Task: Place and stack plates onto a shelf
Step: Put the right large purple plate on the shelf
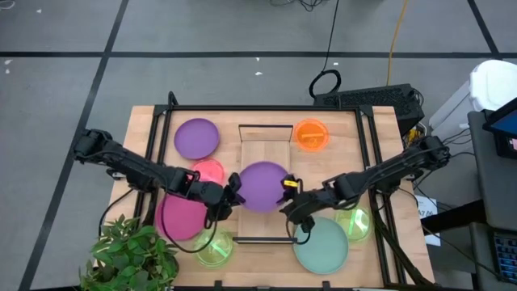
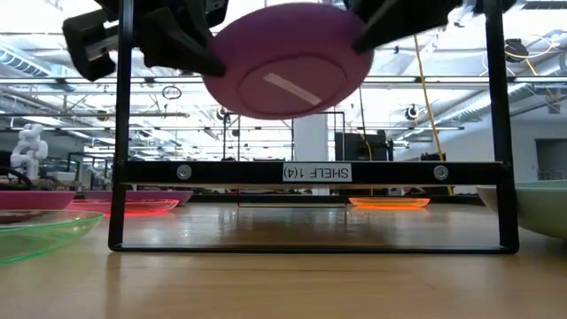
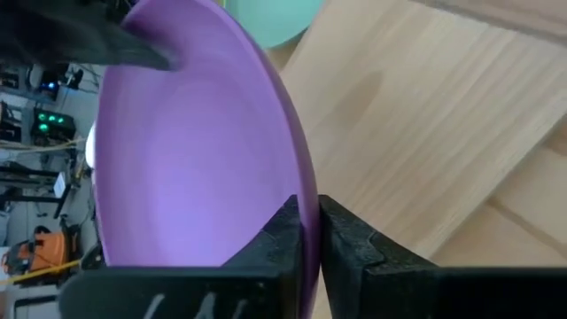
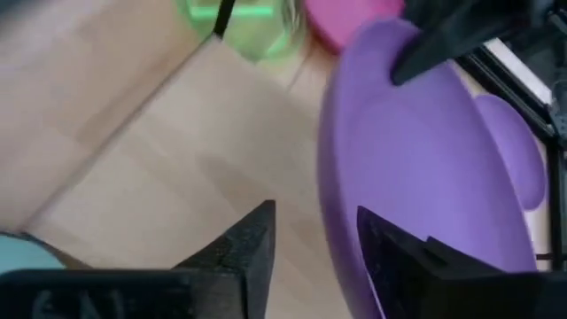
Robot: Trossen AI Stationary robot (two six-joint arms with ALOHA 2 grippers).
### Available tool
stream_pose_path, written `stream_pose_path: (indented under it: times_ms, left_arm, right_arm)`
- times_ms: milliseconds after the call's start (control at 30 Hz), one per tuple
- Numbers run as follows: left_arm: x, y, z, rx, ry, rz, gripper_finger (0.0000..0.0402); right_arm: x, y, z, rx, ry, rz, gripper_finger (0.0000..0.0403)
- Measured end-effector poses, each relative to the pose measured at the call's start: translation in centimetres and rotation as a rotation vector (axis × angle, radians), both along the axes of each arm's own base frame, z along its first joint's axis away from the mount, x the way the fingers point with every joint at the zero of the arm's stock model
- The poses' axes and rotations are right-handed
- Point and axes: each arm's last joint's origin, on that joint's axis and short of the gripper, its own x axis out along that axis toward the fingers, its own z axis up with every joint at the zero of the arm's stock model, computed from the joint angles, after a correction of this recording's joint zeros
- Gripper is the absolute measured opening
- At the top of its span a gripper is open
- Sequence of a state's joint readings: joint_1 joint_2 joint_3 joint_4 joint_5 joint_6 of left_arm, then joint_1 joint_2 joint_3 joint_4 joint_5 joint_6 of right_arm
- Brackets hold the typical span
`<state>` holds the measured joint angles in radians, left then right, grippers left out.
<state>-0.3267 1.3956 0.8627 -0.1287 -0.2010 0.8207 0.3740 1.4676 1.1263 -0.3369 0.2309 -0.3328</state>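
Note:
A large purple plate (image 1: 263, 186) hangs tilted above the light-wood shelf (image 1: 266, 149), seen from below in the low view as purple plate (image 2: 283, 62). My left gripper (image 1: 234, 194) is shut on its left rim. My right gripper (image 1: 289, 198) stands open at the plate's right rim, and in its wrist view the right gripper (image 4: 314, 217) has that rim (image 4: 341, 221) between its fingers. A second purple plate (image 1: 197, 137) lies flat on the table at the far left. My left gripper pinches the plate's rim (image 3: 306, 190) between its two fingers, one finger on the inner face and one on the outer. It comes from the table's left, slanting down. The plate is lifted clear of the shelf and tilted. My right gripper's one finger (image 4: 390, 244) stands close against the plate's inner face; whether it touches, I cannot tell.
On the table around the shelf lie an orange plate (image 1: 311, 134), a pink-red plate (image 1: 208, 172), a magenta plate (image 1: 182, 217), two green plates (image 1: 214, 249) (image 1: 353, 222) and a pale teal plate (image 1: 321, 245). A black frame (image 2: 310, 171) spans the shelf. A plant (image 1: 133, 255) stands near left.

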Motion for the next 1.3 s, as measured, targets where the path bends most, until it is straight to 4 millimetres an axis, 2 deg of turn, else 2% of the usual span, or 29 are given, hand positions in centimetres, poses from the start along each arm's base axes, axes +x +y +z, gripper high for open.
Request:
stream_pose_path:
  times_ms: [267, 500, 933, 1300]
  left_arm:
    - [-0.2, -1.0, 0.1, -0.02, -0.013, -0.023, 0.0027]
    - [-0.2, -2.0, -0.5, -0.062, 0.012, -0.076, 0.0027]
    - [1.1, -3.3, -3.5, -0.061, 0.085, -0.12, 0.0026]
    - [0.8, -4.3, -3.7, -0.114, 0.1, -0.139, 0.0026]
  right_arm:
    - [-1.9, -0.7, 4.0, 0.264, -0.14, -0.153, 0.0161]
    - [-3.9, -1.5, 6.8, 0.399, -0.235, -0.202, 0.016]
    - [-4.3, -0.9, 6.6, 0.41, -0.263, -0.168, 0.016]
    - [-4.3, -0.9, 6.6, 0.452, -0.257, -0.197, 0.016]
